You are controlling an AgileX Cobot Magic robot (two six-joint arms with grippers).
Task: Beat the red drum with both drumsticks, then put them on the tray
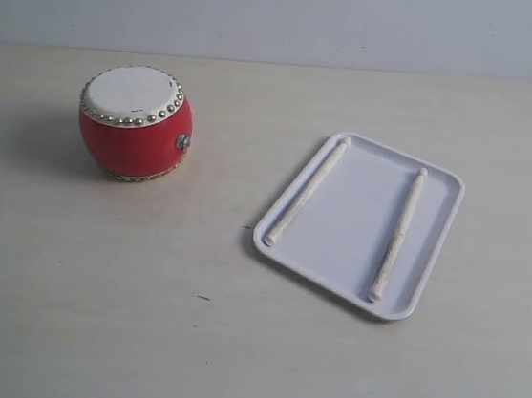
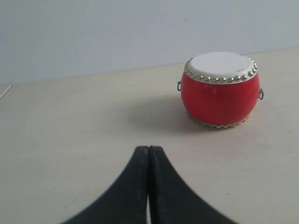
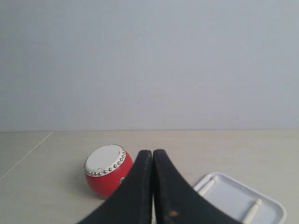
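Pale wooden drumsticks [image 1: 306, 191] lie side by side in the tray [image 1: 355, 219] on the right of the worktop [image 1: 230, 349], well apart from the red drum [image 1: 135, 125] — long axes running near-to-far, far ends leaning right. My left claw [image 2: 148, 148] and right claw [image 3: 153, 151] are both pressed together, empty. I judge the right arm nearer the sticks, the left facing the drum.

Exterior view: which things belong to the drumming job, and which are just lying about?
Job: red drum; tray; one drumstick and the other drumstick, both lying on the tray.
Not job: only the table and back wall.
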